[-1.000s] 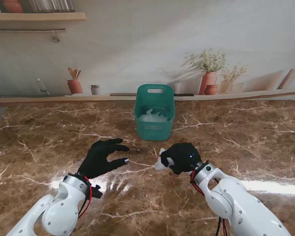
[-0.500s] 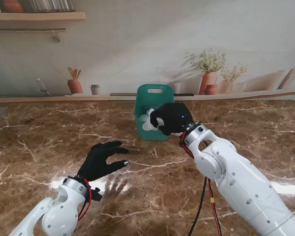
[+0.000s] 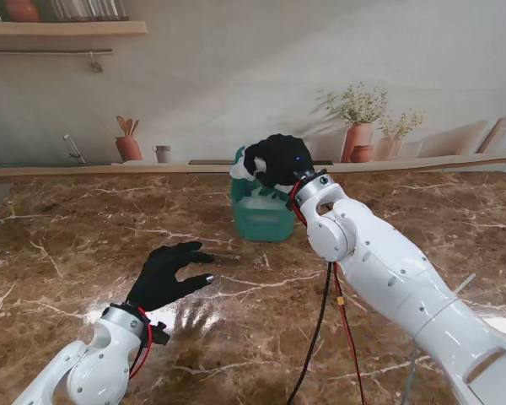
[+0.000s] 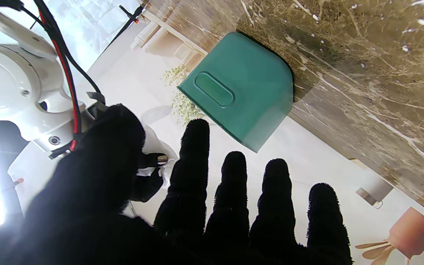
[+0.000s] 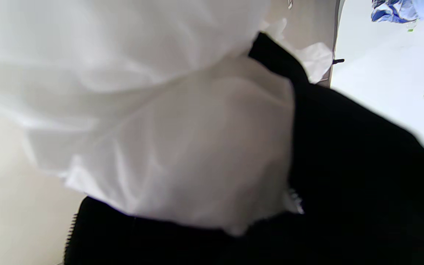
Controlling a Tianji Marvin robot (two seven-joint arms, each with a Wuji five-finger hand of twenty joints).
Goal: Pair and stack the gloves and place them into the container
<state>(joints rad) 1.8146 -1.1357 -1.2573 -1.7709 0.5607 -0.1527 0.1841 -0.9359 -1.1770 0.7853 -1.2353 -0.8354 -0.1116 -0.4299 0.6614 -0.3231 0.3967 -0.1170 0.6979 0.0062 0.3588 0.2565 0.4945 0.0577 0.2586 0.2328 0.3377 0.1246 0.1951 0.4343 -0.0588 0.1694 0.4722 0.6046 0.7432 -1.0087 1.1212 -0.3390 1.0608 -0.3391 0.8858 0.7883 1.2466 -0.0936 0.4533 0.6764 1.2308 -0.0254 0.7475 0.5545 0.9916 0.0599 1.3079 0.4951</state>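
Stand view, centre frame: right hand (image 3: 278, 160) clamped on white gloves (image 3: 239, 168), poised directly over green container (image 3: 257, 219). Lower left: left hand (image 3: 164, 274) spread, empty.
Right wrist view: gloves (image 5: 153, 129) fill frame.

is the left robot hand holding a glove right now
No, the left robot hand hovers over the marble table with fingers spread and nothing in it, while the right robot hand grips the white gloves.

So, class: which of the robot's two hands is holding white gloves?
The right hand, raised over the green container, fingers closed on the white gloves. The left hand is open, holding nothing.
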